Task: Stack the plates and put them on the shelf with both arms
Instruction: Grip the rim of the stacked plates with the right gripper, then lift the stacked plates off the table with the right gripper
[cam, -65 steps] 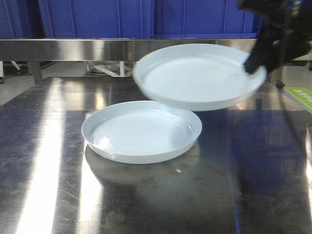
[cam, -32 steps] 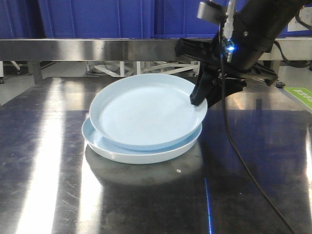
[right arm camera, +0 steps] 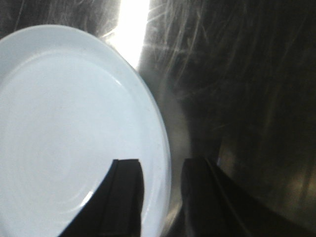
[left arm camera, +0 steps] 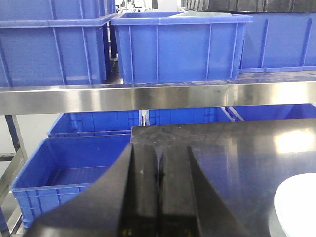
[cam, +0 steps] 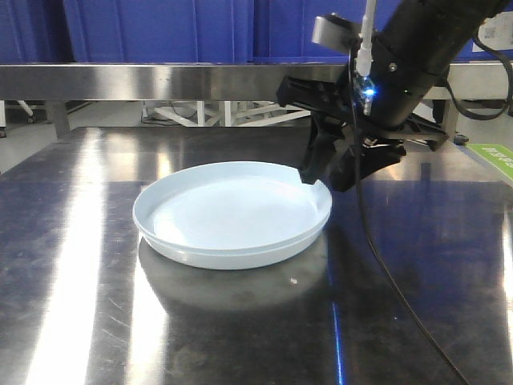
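Note:
Two pale blue plates lie nested as one stack on the steel tabletop, the upper one flat inside the lower. My right gripper hangs at the stack's right rim. In the right wrist view it is open, one finger over the upper plate and the other outside the rim, with a gap on both sides. The left gripper is shut with nothing in it, off to the left of the stack; a sliver of plate shows at the lower right. The shelf runs across the back as a steel rail.
Large blue crates stand on the shelf, filling it in the left wrist view. More blue crates sit below, left of the table. A black cable trails down from the right arm over the tabletop.
The right arm carried the upper plate leftward and down; half a second ago it leaned tilted on the lower plate. It now lies flat, nested in it.

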Action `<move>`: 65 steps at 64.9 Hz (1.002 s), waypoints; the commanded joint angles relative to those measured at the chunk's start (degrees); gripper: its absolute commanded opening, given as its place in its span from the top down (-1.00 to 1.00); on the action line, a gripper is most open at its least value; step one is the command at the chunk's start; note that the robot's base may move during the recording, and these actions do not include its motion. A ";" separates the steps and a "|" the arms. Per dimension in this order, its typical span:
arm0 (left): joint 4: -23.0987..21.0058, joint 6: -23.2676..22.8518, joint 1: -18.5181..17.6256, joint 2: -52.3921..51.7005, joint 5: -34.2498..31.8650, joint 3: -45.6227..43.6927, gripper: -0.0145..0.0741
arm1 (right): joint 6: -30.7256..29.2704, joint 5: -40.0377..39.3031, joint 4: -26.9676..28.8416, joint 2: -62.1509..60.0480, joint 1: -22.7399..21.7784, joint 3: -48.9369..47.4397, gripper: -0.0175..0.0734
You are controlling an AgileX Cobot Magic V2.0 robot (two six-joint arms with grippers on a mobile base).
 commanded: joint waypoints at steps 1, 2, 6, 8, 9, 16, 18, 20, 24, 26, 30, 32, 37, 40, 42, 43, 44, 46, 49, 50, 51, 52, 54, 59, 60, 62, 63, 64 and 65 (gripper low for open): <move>-0.02 0.05 0.00 0.25 -4.58 -1.71 0.49 | 0.01 -1.18 -0.36 -2.27 0.09 -1.47 -0.23; -0.02 0.05 0.00 0.25 -4.58 -1.71 0.49 | 0.01 -1.18 -0.40 -2.16 0.09 -1.47 -0.23; -0.02 0.05 0.00 0.25 -4.58 -1.71 0.49 | 0.01 -1.04 -0.46 -1.64 0.09 -1.47 -0.23; -0.02 0.05 0.00 0.25 -4.58 -1.71 0.49 | 0.01 -0.91 -0.43 -1.35 0.14 -1.47 -0.23; -0.02 0.05 0.00 0.25 -4.58 -1.71 0.49 | 0.01 -0.83 -0.43 -1.22 0.21 -1.47 -0.23; -0.02 0.05 0.00 0.25 -4.58 -1.71 0.49 | 0.01 -0.82 -0.48 -0.42 0.90 -1.47 -0.23; -0.02 0.05 0.00 0.25 -4.58 -1.71 0.49 | 0.01 -1.04 -0.48 -0.24 1.18 -1.47 -0.23; -0.02 0.05 0.00 0.25 -4.58 -1.71 0.49 | 0.01 -1.12 -0.48 -0.01 1.29 -1.47 -0.23; -0.02 0.05 0.00 0.25 -4.58 -1.71 0.49 | 0.01 -1.31 -0.48 0.38 1.73 -1.47 -0.23; -0.02 0.05 0.00 0.25 -4.58 -1.71 0.49 | 0.01 -1.31 -0.48 0.62 1.92 -1.47 -0.23; -0.02 0.05 0.00 0.25 -4.58 -1.71 0.49 | 0.01 -1.45 -0.48 1.19 2.32 -1.47 -0.23; -0.02 0.05 0.00 0.25 -4.58 -1.71 0.49 | 0.01 -1.52 -0.48 1.30 2.60 -1.47 -0.23; -0.02 0.05 0.00 0.25 -4.58 -1.71 0.49 | 0.03 -1.51 -0.35 1.85 2.90 -1.47 -0.18; -0.02 0.05 0.00 0.25 -4.58 -1.71 0.49 | 0.03 -1.51 -0.15 1.90 2.96 -1.47 -0.09; -0.02 0.05 0.00 0.25 -4.58 -1.71 0.49 | 0.07 -1.51 -0.15 1.90 2.96 -1.47 -0.01; -0.02 0.05 0.00 0.25 -4.58 -1.71 0.49 | 0.07 -1.51 -0.11 1.90 2.96 -1.47 0.01; -0.02 0.05 0.00 0.25 -4.58 -1.71 0.49 | 0.07 -1.57 -0.11 1.90 2.96 -1.47 0.08; -0.02 0.05 0.00 0.25 -4.58 -1.71 0.49 | 0.07 -1.78 -0.11 1.90 2.96 -1.47 0.18; -0.02 0.05 0.00 0.25 -4.58 -1.71 0.49 | 0.07 -2.06 -0.11 1.72 2.96 -1.47 0.35; -0.02 0.05 0.00 0.25 -4.58 -1.71 0.49 | 0.07 -2.07 -0.11 1.66 2.96 -1.47 0.40; -0.02 0.05 0.00 0.25 -4.58 -1.71 0.49 | 0.07 -2.12 -0.11 1.58 2.96 -1.47 0.44; -0.02 0.05 0.00 0.25 -4.58 -1.71 0.49 | 0.07 -2.14 -0.11 1.45 2.96 -1.47 0.49; -0.02 0.05 0.00 0.25 -4.58 -1.71 0.49 | 0.14 -2.36 -0.11 1.13 2.96 -1.47 0.51; -0.02 0.05 0.00 0.25 -4.58 -1.71 0.49 | 0.21 -3.39 -0.11 -0.08 2.96 -1.47 0.49; -0.02 0.05 0.00 0.25 -4.58 -1.71 0.49 | 0.21 -3.95 -0.25 -0.47 2.96 -1.47 0.49; -0.02 0.05 0.00 0.25 -4.58 -1.71 0.49 | 0.21 -5.03 -0.78 -1.41 2.91 -1.47 0.49; -0.02 0.05 0.00 0.25 -4.58 -1.71 0.49 | 0.21 -5.80 -1.47 -1.98 2.91 -1.47 0.49; -0.02 0.05 0.00 0.25 -4.58 -1.71 0.49 | 0.21 -6.62 -2.40 -2.66 2.91 -1.47 0.49; -0.02 0.05 0.00 0.25 -4.58 -1.71 0.49 | 0.25 -7.17 -3.12 -3.10 2.91 -1.47 0.49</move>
